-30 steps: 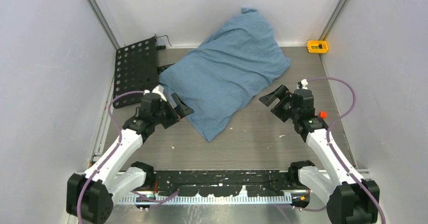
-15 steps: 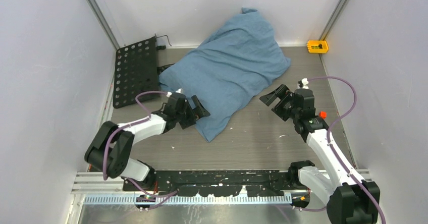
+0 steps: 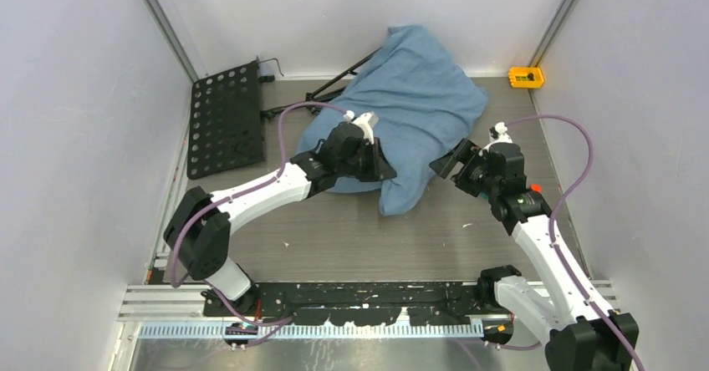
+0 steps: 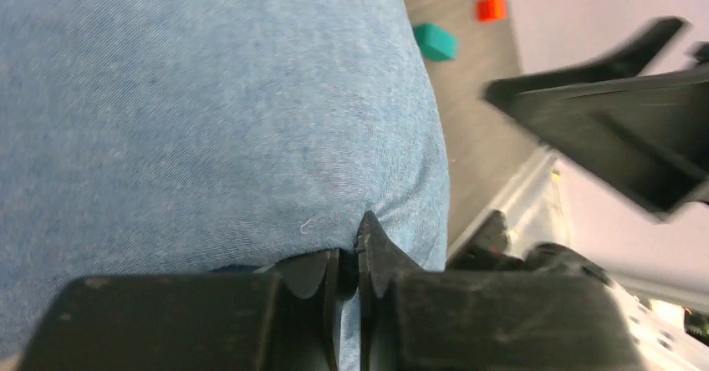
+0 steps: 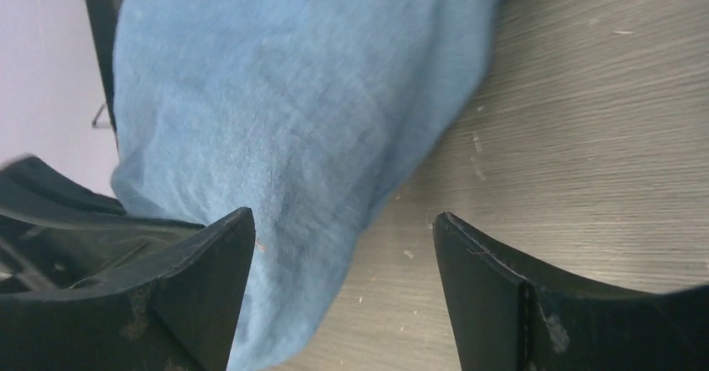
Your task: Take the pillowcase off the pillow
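While left end effector [image 4: 347, 262] pinches pillowcase [image 3: 418, 95] fold at closed tips, right end effector [image 5: 343, 215] stands wide open, empty; pillowcase corner just ahead-left, long axis running away.

Pillowcase [image 3: 422, 87]: dusty blue, plain, wrinkled, loosely draped. Upper centre of top view, lying diagonal, far end raised, near corner tapering down onto table [image 3: 334, 229] just right of centre. Fills most of left wrist view and upper left of right wrist view. Pillow fully covered, not visible.
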